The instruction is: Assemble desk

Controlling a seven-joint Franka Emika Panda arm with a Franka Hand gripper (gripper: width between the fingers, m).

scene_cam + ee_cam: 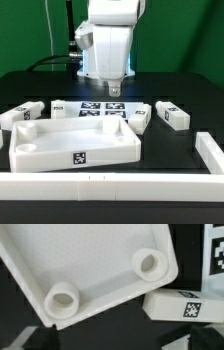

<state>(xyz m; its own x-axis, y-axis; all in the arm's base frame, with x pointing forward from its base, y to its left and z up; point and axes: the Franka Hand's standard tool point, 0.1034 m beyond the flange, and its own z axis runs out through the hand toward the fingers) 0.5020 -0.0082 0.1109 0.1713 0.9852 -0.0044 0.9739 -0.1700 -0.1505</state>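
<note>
Right now the gripper is hovering, jaws wide open and empty, over the back corner of the top, which is lying sockets-up toward the exterior view's left, and it seems to be lining up on the leg just beside that corner, needing a square descent before closing.

A green backdrop is seen across the upper frame; below, a black table is edged by a low white wall.

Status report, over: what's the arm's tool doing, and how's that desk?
Tool open, empty, hovering above. Desk top lying flat, sockets unfilled. Loose leg close by its corner. No obstruction seen.
</note>
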